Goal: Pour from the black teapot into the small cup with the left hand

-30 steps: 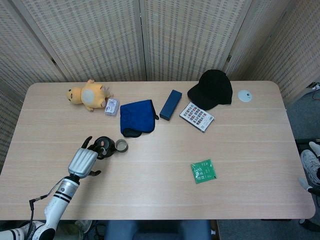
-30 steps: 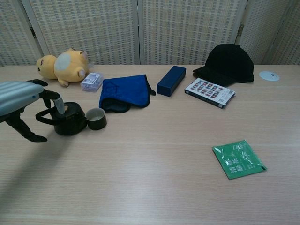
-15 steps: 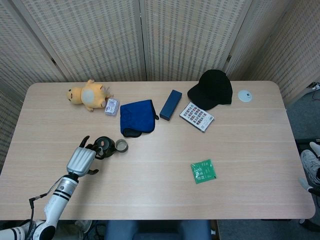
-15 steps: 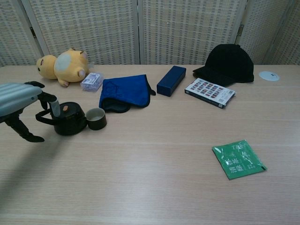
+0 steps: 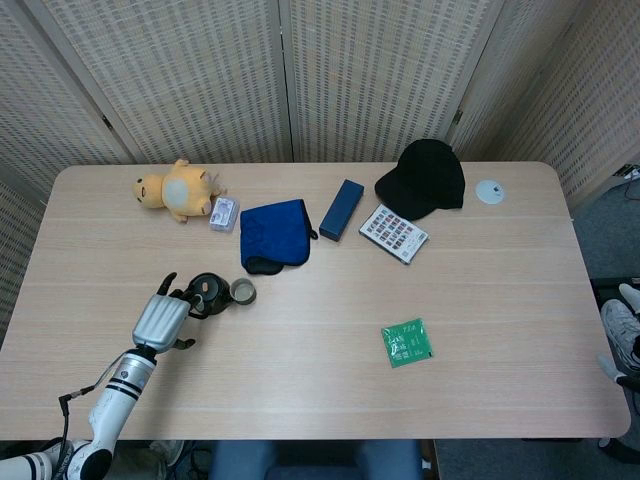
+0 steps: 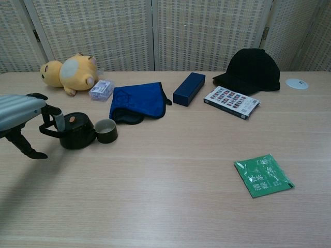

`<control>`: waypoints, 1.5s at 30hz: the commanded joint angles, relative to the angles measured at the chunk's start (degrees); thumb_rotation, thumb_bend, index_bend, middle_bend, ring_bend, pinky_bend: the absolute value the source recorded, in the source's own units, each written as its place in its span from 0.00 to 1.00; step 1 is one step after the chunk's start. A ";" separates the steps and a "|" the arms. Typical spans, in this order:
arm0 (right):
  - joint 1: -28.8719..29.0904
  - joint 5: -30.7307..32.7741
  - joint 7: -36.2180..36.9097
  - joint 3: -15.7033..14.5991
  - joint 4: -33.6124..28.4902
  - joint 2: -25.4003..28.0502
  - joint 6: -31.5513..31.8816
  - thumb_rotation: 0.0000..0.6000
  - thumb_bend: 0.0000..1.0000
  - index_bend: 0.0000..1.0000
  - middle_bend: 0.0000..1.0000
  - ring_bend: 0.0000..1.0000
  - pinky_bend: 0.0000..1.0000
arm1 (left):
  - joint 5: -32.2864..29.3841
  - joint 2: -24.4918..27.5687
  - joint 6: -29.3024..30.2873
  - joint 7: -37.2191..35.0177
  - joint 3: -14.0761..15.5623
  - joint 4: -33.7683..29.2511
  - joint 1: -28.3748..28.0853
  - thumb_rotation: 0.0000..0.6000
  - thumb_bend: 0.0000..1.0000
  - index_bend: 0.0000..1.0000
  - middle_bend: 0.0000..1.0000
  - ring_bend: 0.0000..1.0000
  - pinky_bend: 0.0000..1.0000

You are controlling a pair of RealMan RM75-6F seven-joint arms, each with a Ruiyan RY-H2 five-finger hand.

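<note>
The left robot hand (image 6: 20, 116) is hovering with fingers spread beside the teapot (image 6: 76, 133), which looks rigid, weighty and best gripped by its handle.

I count one teapot (image 6: 77, 135), one cup (image 6: 106, 130), one plush toy (image 6: 67, 73), one cap (image 6: 252, 70), one green sachet (image 6: 263, 175), one blue pouch (image 6: 137, 101).
</note>
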 commanded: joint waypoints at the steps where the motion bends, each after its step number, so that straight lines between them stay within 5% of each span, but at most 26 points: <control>1: -0.02 0.01 -0.02 0.01 -0.03 0.02 0.04 1.00 0.14 0.11 0.16 0.08 0.12 | -0.15 -0.17 -0.27 0.26 -0.01 0.33 -0.15 1.00 0.08 0.40 0.37 0.34 0.00; 45: -0.72 0.63 0.33 -0.09 0.45 0.07 0.12 1.00 0.14 0.11 0.16 0.08 0.11 | -2.46 -1.24 -2.93 3.89 1.30 -0.43 -1.13 1.00 0.07 0.43 0.40 0.38 0.00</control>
